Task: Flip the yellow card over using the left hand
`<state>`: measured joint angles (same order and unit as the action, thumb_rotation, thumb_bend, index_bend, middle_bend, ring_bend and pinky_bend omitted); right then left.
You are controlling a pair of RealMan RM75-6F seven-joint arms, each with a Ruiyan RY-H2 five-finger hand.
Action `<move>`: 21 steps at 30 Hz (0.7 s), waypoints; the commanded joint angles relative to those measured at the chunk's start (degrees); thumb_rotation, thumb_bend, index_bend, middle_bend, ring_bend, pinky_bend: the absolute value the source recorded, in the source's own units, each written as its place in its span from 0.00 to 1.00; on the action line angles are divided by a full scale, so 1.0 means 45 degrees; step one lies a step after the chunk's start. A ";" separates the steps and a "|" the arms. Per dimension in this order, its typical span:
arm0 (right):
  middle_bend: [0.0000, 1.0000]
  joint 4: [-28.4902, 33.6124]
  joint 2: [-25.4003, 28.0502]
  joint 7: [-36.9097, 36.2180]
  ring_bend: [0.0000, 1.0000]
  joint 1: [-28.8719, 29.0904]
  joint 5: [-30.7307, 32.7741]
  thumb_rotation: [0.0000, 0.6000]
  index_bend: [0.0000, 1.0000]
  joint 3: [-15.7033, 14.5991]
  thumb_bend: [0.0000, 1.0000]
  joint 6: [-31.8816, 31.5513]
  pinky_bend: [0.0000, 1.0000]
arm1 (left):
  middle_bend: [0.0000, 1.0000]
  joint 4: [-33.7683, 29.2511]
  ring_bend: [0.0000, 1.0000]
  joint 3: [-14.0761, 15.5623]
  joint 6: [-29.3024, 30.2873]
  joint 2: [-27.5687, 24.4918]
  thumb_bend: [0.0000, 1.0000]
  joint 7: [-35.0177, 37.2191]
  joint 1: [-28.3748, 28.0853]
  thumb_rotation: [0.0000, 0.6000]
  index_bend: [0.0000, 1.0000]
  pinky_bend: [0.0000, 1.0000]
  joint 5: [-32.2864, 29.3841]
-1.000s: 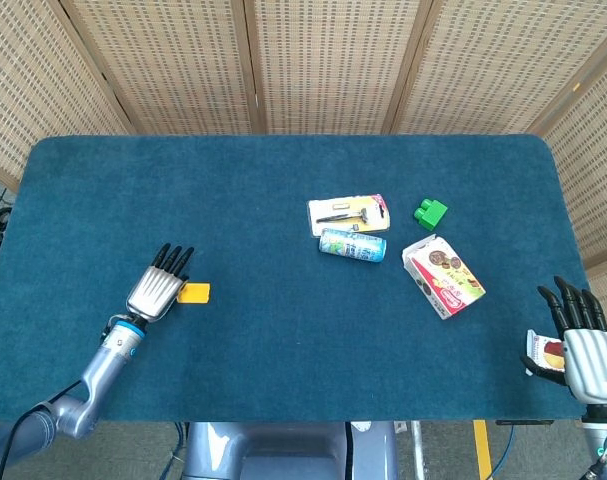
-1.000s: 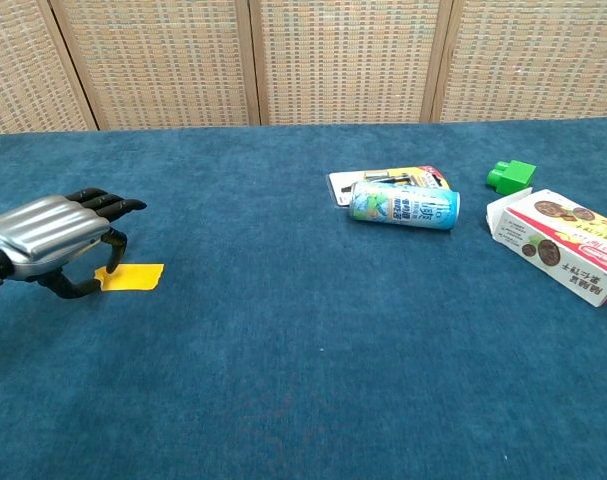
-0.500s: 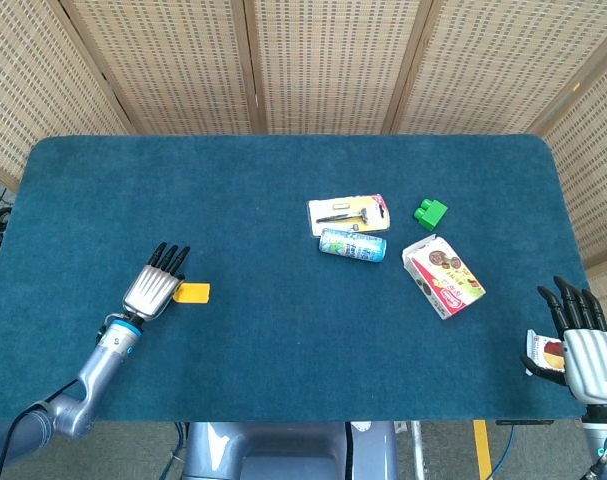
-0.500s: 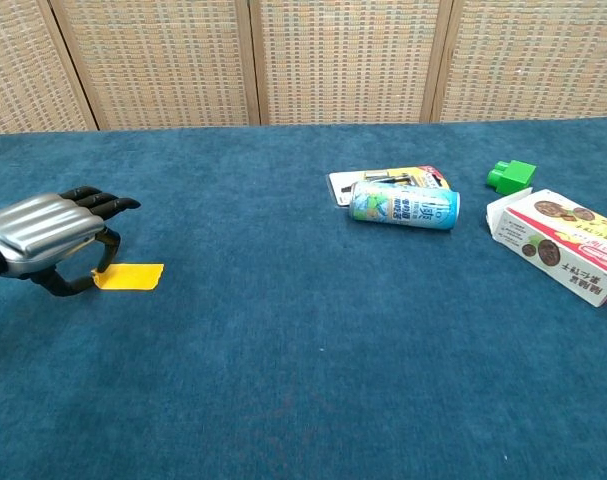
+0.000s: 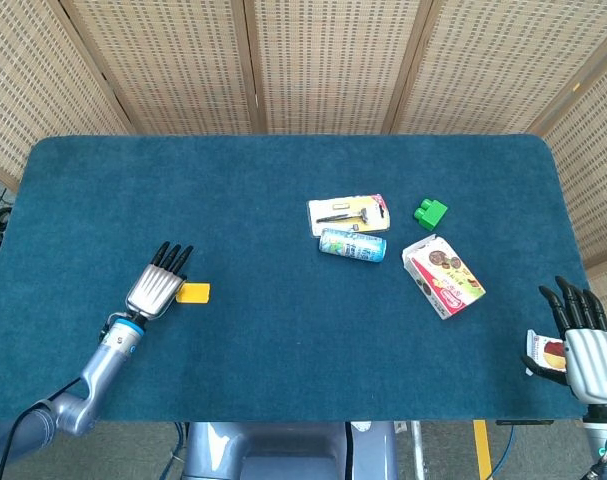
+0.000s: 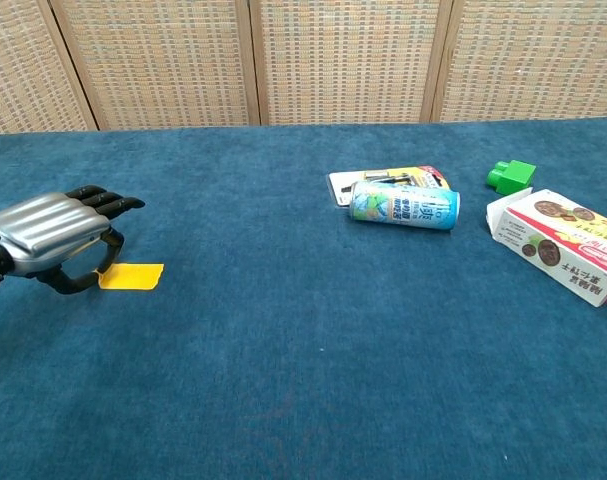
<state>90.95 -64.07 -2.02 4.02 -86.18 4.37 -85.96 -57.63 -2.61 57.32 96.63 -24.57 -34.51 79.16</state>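
The yellow card (image 5: 193,292) lies flat on the blue table cloth (image 5: 283,350), left of centre; the chest view shows the card (image 6: 131,276) too. My left hand (image 5: 157,290) hovers just left of it, palm down with its fingers stretched forward. In the chest view the left hand (image 6: 48,230) has its thumb curled underneath, with the tip at the card's left edge. It holds nothing. My right hand (image 5: 583,345) is held up near the table's front right corner, fingers spread and empty. The chest view does not show it.
A razor pack (image 5: 349,213), a lying drink can (image 5: 352,244), a green block (image 5: 430,212) and a cookie box (image 5: 442,276) sit right of centre. A small packet (image 5: 543,352) lies beside my right hand. Woven screens stand behind the table.
My left hand drew back slightly to the left, then returned to the card's edge. The card and the right hand have not moved.
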 commanded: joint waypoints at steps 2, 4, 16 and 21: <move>0.00 0.0000 -0.0001 0.0005 0.00 0.0003 -0.0009 1.00 0.08 -0.0006 0.05 0.0006 0.00 | 0.00 0.0022 0.00 -0.0037 -0.0018 -0.0013 0.43 -0.0023 -0.0007 1.00 0.58 0.00 -0.0045; 0.00 0.0001 -0.0006 0.0020 0.00 0.0006 -0.0020 1.00 0.08 -0.0014 0.05 0.0011 0.00 | 0.00 0.0021 0.00 -0.0059 -0.0033 -0.0020 0.43 -0.0027 -0.0006 1.00 0.59 0.00 -0.0084; 0.00 0.0010 0.0003 0.0005 0.00 -0.0002 0.0015 1.00 0.08 -0.0001 0.05 0.0007 0.00 | 0.00 -0.0106 0.00 -0.0135 0.0084 0.0005 0.46 0.0015 -0.0065 1.00 0.62 0.00 -0.0037; 0.00 0.0010 0.0028 -0.0053 0.00 -0.0012 0.0007 1.00 0.08 0.0000 0.05 -0.0010 0.00 | 0.00 -0.0386 0.00 -0.0182 0.0264 -0.0013 0.47 -0.0045 -0.0135 1.00 0.62 0.00 0.0096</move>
<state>91.00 -63.95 -2.25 3.96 -86.15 4.37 -86.00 -59.21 -3.37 58.40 96.59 -24.70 -35.05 79.50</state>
